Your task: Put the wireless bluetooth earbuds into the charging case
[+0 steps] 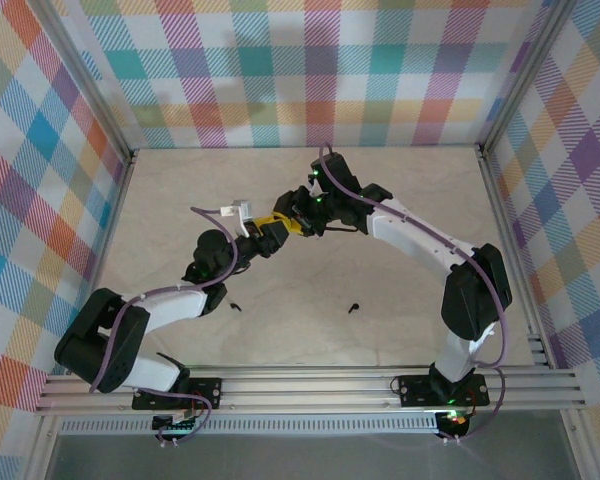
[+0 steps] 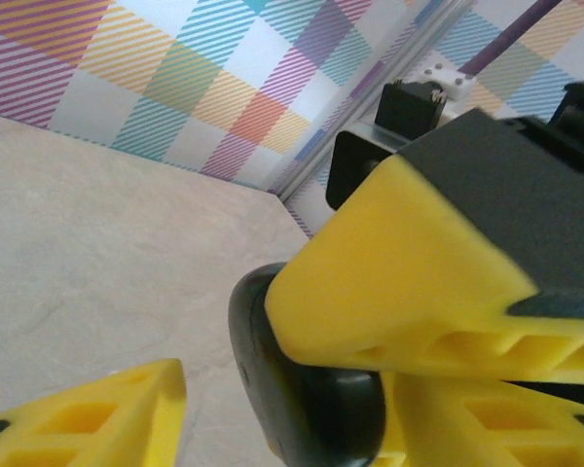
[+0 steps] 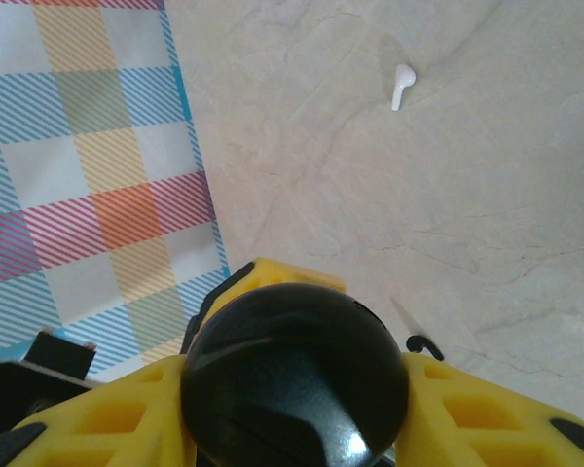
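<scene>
Right wrist view: the right claw [image 3: 297, 409] pinches a glossy black rounded charging case [image 3: 292, 375], held above the pale marbled counter [image 3: 487, 195].
The left claw [image 2: 292, 418] flanks the same case, probably to steady or open it. One yellow finger [image 2: 107, 418] looks just clear, so I cannot tell whether it grips. A small white stemmed earbud [image 3: 402, 86] and two black stemmed earbuds [image 1: 235, 306] [image 1: 354, 306] lie loose on the counter, not yet inserted.
</scene>
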Controlling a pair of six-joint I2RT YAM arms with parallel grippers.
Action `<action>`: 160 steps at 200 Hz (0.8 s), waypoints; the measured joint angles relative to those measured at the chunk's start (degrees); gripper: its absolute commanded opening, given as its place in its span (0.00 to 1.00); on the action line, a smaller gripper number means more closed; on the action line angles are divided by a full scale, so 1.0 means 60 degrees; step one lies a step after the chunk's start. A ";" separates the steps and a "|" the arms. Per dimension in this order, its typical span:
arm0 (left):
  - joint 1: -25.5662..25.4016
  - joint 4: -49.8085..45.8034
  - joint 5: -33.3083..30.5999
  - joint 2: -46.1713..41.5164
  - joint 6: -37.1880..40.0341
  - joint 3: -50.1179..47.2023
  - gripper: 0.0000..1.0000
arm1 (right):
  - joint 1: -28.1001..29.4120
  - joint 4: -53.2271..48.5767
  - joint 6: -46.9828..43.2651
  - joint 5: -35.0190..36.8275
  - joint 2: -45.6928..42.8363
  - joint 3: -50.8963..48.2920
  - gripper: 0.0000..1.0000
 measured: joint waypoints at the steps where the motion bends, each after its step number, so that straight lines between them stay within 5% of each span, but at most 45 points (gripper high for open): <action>1: 0.0000 0.0004 0.0004 0.0007 -0.0004 0.0000 0.52 | 0.0000 0.0011 0.0011 -0.0004 -0.0004 0.0000 0.43; 20: -0.0004 0.0109 0.0047 0.0157 0.0004 0.0025 0.47 | 0.0000 0.0066 0.0062 -0.0029 -0.0029 -0.0036 0.43; 65: -0.0055 0.0237 0.0189 0.0182 0.0106 0.0117 0.14 | -0.0044 0.0324 0.0226 0.0080 -0.0142 -0.0255 0.45; 89: -0.0055 -0.0051 0.0306 0.0066 0.0350 0.0153 0.04 | -0.0055 0.0455 0.0248 0.0076 -0.0288 -0.0488 0.60; 124: 0.0073 -0.1479 0.0404 -0.0841 0.0849 0.0244 0.00 | -0.0080 0.0481 -0.0499 -0.0313 -0.0488 -0.0528 0.78; 160: 0.0816 -0.3311 0.1333 -0.2138 0.1271 0.0616 0.00 | -0.0601 0.0572 -0.1993 -0.1031 -0.1457 -0.0754 0.74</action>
